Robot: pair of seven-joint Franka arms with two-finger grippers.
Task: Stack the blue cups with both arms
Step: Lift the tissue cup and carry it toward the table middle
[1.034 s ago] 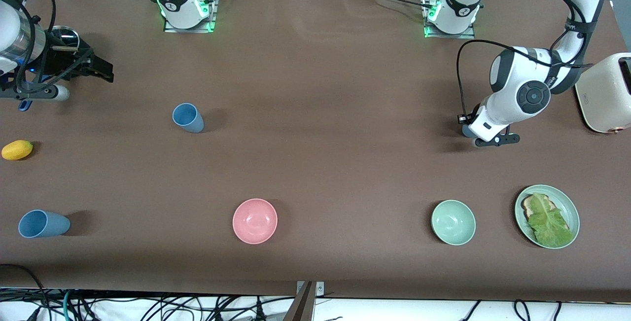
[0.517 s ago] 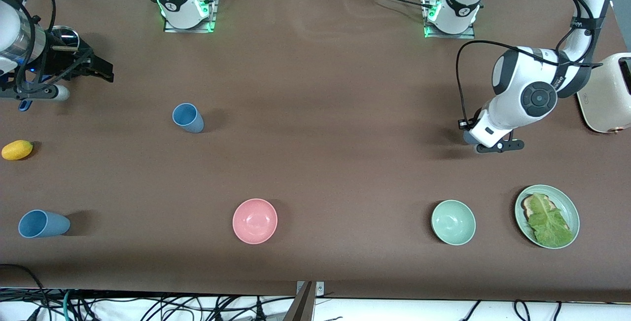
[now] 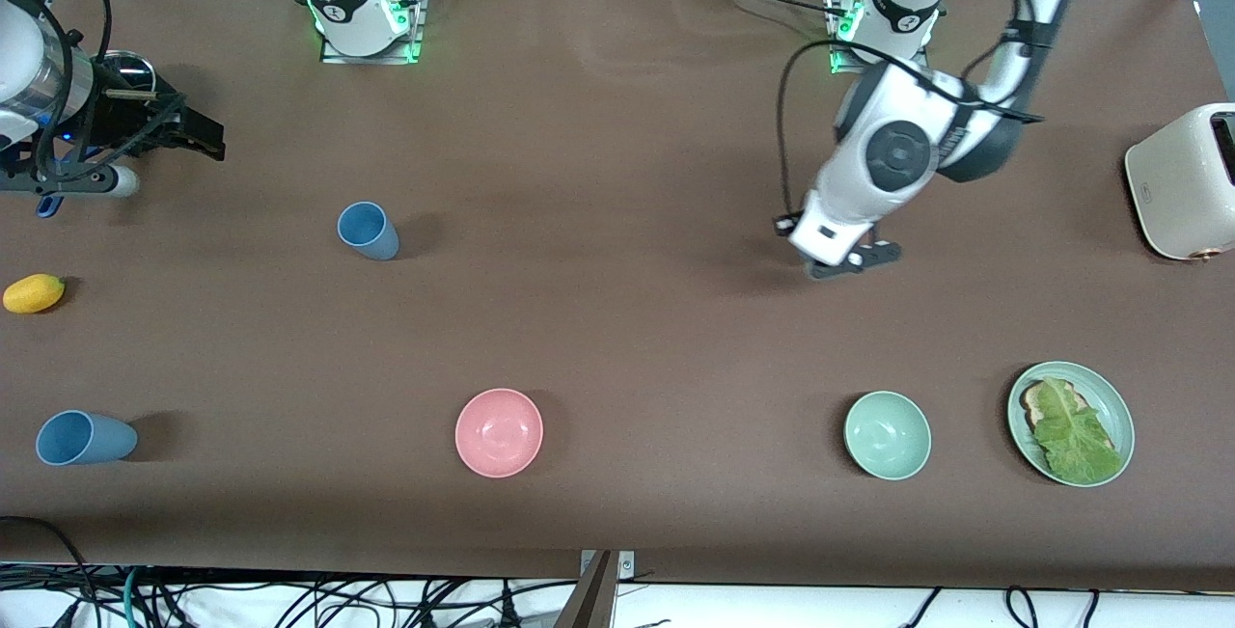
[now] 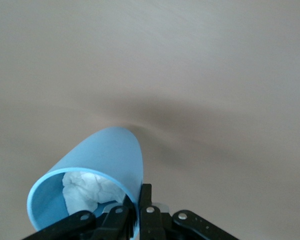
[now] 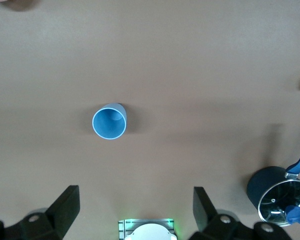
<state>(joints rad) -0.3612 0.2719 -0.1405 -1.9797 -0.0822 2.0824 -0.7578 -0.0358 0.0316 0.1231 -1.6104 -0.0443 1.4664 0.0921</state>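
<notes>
My left gripper (image 3: 849, 261) hangs over the table near the left arm's base. In the left wrist view it (image 4: 138, 212) is shut on the rim of a blue cup (image 4: 102, 160) with crumpled white paper inside; the front view hides that cup under the wrist. A second blue cup (image 3: 367, 230) stands upright toward the right arm's end, also in the right wrist view (image 5: 109, 122). A third blue cup (image 3: 85, 438) sits near the front camera at that end. My right gripper (image 3: 205, 138) waits open and empty, high over that end (image 5: 134, 210).
A pink bowl (image 3: 499, 432), a mint-green bowl (image 3: 887, 435) and a green plate (image 3: 1124, 416) with toast and lettuce lie near the front camera. A cream toaster (image 3: 1182, 179) stands at the left arm's end. A yellow fruit (image 3: 34, 292) and a lidded pot (image 5: 282, 197) are at the right arm's end.
My left arm has swung from beside the toaster toward the middle of the table, carrying its blue cup. The right arm and the other cups have not moved.
</notes>
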